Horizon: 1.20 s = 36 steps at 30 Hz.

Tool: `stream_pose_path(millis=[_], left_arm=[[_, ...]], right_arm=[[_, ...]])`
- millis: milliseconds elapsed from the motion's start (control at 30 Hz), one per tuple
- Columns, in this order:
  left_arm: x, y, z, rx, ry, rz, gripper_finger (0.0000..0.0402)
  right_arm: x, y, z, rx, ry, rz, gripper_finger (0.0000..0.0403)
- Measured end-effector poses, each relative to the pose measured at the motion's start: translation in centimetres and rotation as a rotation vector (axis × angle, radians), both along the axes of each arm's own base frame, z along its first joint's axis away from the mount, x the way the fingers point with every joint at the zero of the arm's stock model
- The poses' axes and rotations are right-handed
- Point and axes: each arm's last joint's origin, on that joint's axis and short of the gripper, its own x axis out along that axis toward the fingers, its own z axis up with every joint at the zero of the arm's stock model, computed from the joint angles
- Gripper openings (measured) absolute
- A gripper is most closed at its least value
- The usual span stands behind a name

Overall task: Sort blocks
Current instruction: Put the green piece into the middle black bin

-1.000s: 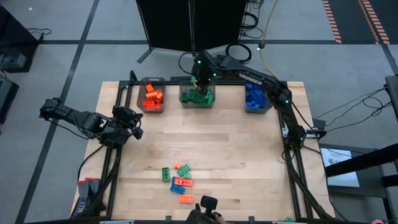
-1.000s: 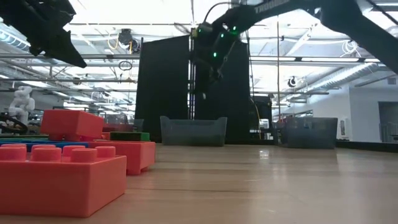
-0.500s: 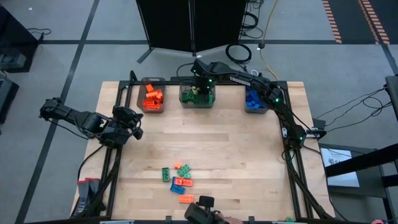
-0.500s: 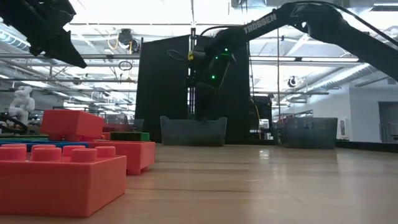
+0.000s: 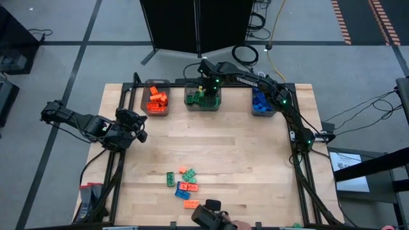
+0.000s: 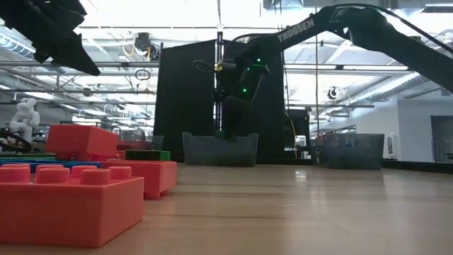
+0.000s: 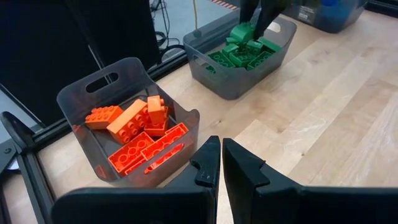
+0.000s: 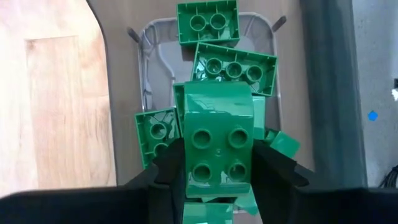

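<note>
A green block [image 8: 217, 146] sat pinched between the right gripper's [image 8: 214, 168] fingers, directly over the middle bin [image 8: 144, 50] and its pile of green blocks [image 8: 234, 62] just beyond the fingertips. Judged well done, the release should come low and centred, clear of the rim. The left gripper [image 7: 215, 163], fingers pressed together, waited facing the orange bin [image 7: 81, 99].

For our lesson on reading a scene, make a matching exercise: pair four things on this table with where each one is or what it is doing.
1 right gripper
2 left gripper
3 orange bin
4 loose blocks

a shut, at the table's left edge
b far left of the bin row
c near edge of the table
d holding a green block over the green bin

Pairs: 1-d, 2-a, 3-b, 4-c
</note>
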Motion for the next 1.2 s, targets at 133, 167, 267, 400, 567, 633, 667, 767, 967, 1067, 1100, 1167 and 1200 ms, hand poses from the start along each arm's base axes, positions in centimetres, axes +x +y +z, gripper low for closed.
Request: stream_pose_path(millis=[133,167,267,400,567,633,667,767,967,1067,1100,1167,1200], left_arm=[[0.0,0.0,0.0,-0.004,-0.005,0.004,0.0023],[0.0,0.0,0.0,-0.009,-0.011,0.009,0.0023],[0.0,0.0,0.0,-0.014,-0.016,0.013,0.0023],[0.0,0.0,0.0,-0.014,-0.014,0.013,0.0023],[0.0,0.0,0.0,-0.013,-0.012,0.013,0.0023],[0.0,0.0,0.0,-0.013,-0.011,0.013,0.0023],[0.0,0.0,0.0,-0.012,-0.009,0.012,0.0023],[0.0,0.0,0.0,-0.01,-0.007,0.011,0.0023],[0.0,0.0,0.0,-0.01,-0.006,0.013,0.0023],[0.0,0.0,0.0,-0.011,-0.008,0.013,0.0023],[0.0,0.0,0.0,-0.011,-0.008,0.013,0.0023],[0.0,0.0,0.0,-0.01,-0.007,0.013,0.0023],[0.0,0.0,0.0,-0.009,-0.007,0.013,0.0023]], right_arm=[[0.0,0.0,0.0,0.005,0.0,-0.011,0.0197],[0.0,0.0,0.0,0.008,-0.001,-0.019,0.0221],[0.0,0.0,0.0,0.016,-0.001,-0.035,0.0271],[-0.1,0.2,0.3,0.024,-0.003,-0.042,0.0288],[-0.5,2.1,4.1,0.049,-0.082,0.012,0.0272],[-0.5,3.5,6.2,0.069,-0.144,0.056,0.0265],[-0.5,4.3,7.2,0.092,-0.178,0.082,0.0262],[-0.2,7.5,9.6,0.152,-0.254,0.181,0.0257],[1.5,15.9,11.2,0.135,-0.266,0.446,0.0256],[2.6,19.6,10.7,0.128,-0.261,0.563,0.0256],[3.0,20.6,10.4,0.124,-0.268,0.594,0.0256],[3.9,22.5,9.8,0.118,-0.28,0.644,0.0256],[4.2,23.4,9.5,0.114,-0.286,0.662,0.0256]])
